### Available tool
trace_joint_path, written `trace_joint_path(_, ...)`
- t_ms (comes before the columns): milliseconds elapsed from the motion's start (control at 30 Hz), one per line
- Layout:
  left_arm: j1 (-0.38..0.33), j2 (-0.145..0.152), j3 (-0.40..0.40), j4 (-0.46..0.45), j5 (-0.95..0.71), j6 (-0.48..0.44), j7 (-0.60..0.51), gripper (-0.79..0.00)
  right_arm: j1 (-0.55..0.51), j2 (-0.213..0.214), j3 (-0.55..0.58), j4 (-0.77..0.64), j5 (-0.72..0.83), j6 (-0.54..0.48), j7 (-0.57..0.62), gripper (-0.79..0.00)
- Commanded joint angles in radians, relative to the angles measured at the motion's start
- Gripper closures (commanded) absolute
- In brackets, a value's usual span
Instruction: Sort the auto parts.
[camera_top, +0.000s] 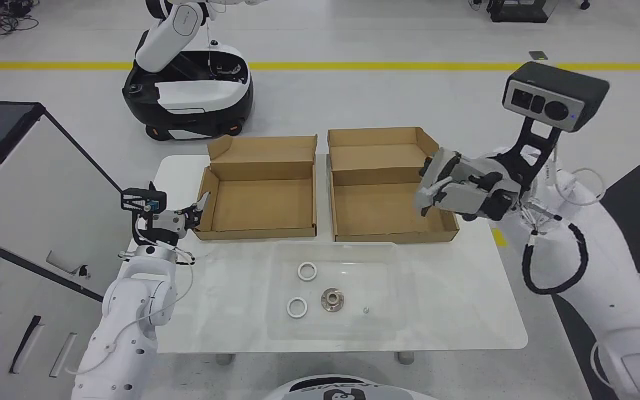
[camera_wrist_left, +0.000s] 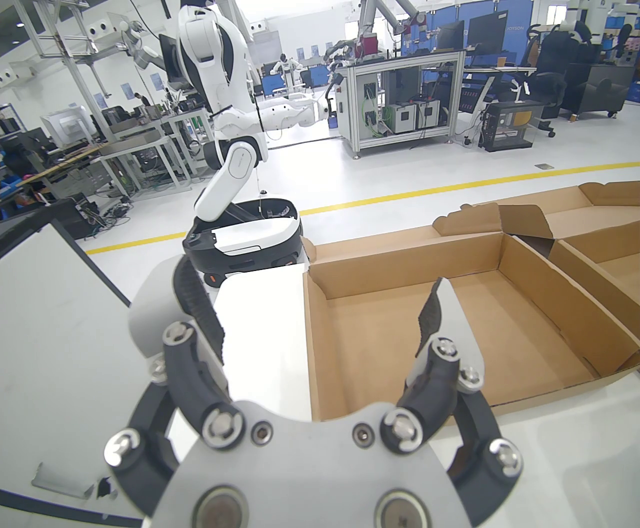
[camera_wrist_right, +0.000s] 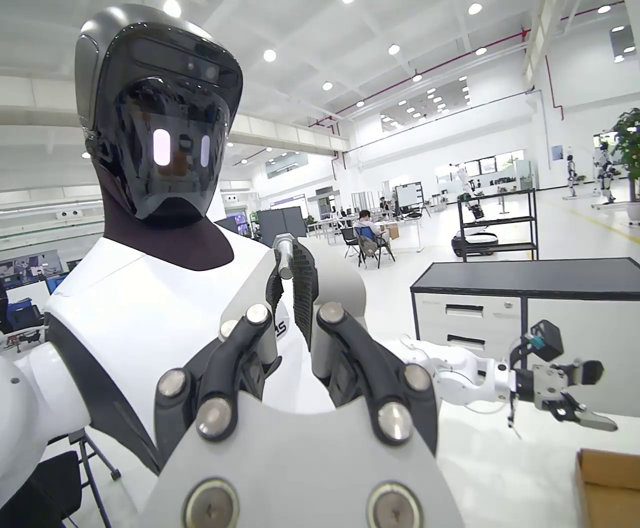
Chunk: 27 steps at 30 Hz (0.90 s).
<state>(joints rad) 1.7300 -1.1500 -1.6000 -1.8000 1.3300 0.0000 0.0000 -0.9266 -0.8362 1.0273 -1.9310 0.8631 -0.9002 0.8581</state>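
My right gripper (camera_wrist_right: 291, 270) is shut on a metal bolt (camera_wrist_right: 284, 251), hex head up between the pads. In the top view the right gripper (camera_top: 428, 188) hangs above the right cardboard box (camera_top: 375, 210), near its right wall. My left gripper (camera_wrist_left: 310, 275) is open and holds nothing; in the top view the left gripper (camera_top: 190, 215) sits just outside the left wall of the left cardboard box (camera_top: 260, 205). Two white rings (camera_top: 308, 271) (camera_top: 297, 307), a metal hub (camera_top: 331, 299) and a tiny part (camera_top: 367, 309) lie on the table in front of the boxes.
Both boxes stand open side by side with flaps raised at the back; the left box (camera_wrist_left: 450, 325) is bare inside. A light grey panel (camera_top: 30, 130) stands off the table's left side. Another robot's base (camera_top: 190, 95) is parked on the floor beyond the table.
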Motion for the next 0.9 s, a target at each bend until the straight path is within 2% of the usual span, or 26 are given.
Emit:
trace_joint_path(0,0.0,0.0,0.0,0.0,0.0,0.0,0.0,-0.785,-0.006,-0.003,0.003,-0.007,0.006,-0.001,-0.002,0.0)
trace_joint_path(167,0.0,0.0,0.0,0.0,0.0,0.0,0.0,-0.785,-0.012,-0.018,-0.003,-0.021,0.081,-0.045,0.01,0.0)
trace_joint_path(300,0.0,0.0,0.0,0.0,0.0,0.0,0.0,-0.785,-0.011,-0.028,-0.007,-0.024,0.123,-0.042,0.02,0.0)
trace_joint_path(767,0.0,0.0,0.0,0.0,0.0,0.0,0.0,-0.785,-0.011,-0.03,-0.007,-0.021,0.126,-0.038,0.024,0.0)
trace_joint_path(867,0.0,0.0,0.0,0.0,0.0,0.0,0.0,-0.785,-0.038,-0.023,0.045,0.004,0.036,0.04,-0.008,0.0)
